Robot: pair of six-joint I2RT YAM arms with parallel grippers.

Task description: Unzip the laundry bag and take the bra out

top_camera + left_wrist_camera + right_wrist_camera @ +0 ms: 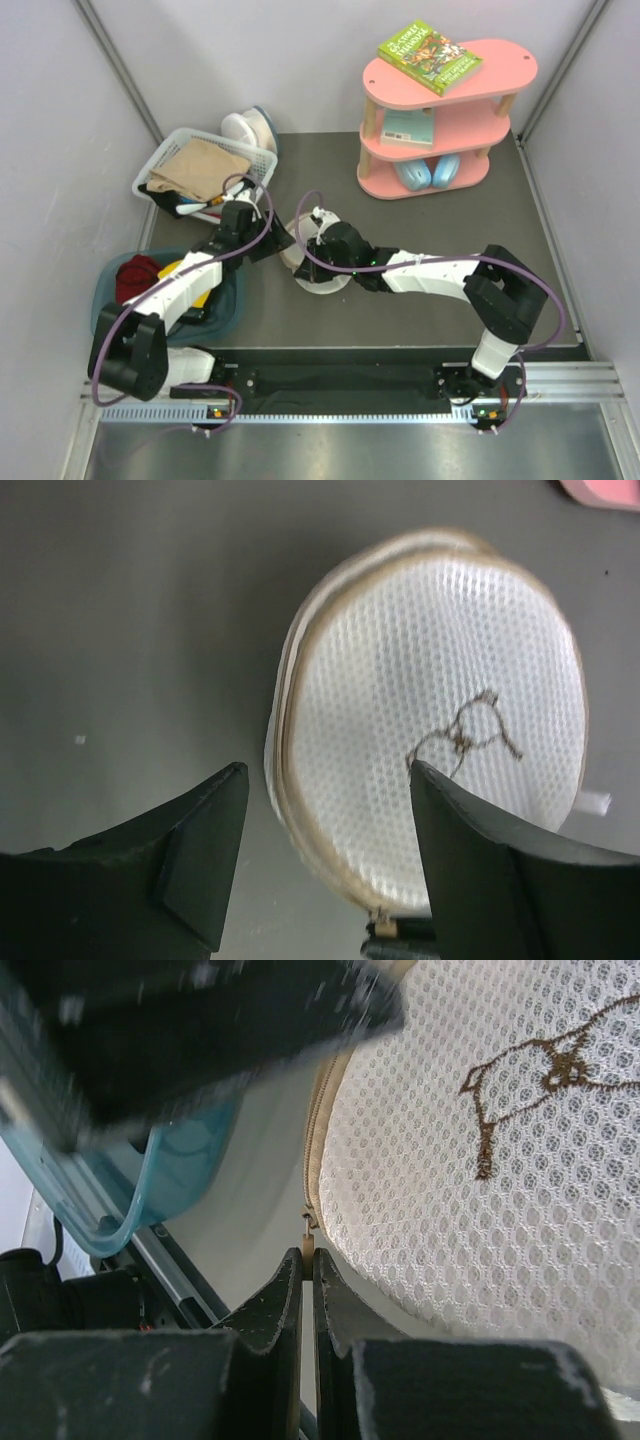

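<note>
The laundry bag (440,720) is a round cream mesh pouch with a tan zipper rim and a brown embroidered mark. It lies on the dark table between the arms (322,282). My right gripper (308,1260) is shut on the tan zipper pull (308,1245) at the bag's edge (480,1160). In the top view the right gripper (303,258) lies over the bag. My left gripper (328,775) is open and empty, its jaws spread over the bag's near rim without touching it. It also shows in the top view (272,248). The bra is hidden.
A white slatted basket (262,160) with tan clothes stands at the back left. A blue tub (232,300) holding red cloth sits under the left arm. A pink shelf (440,120) with a book and headphones stands at the back right.
</note>
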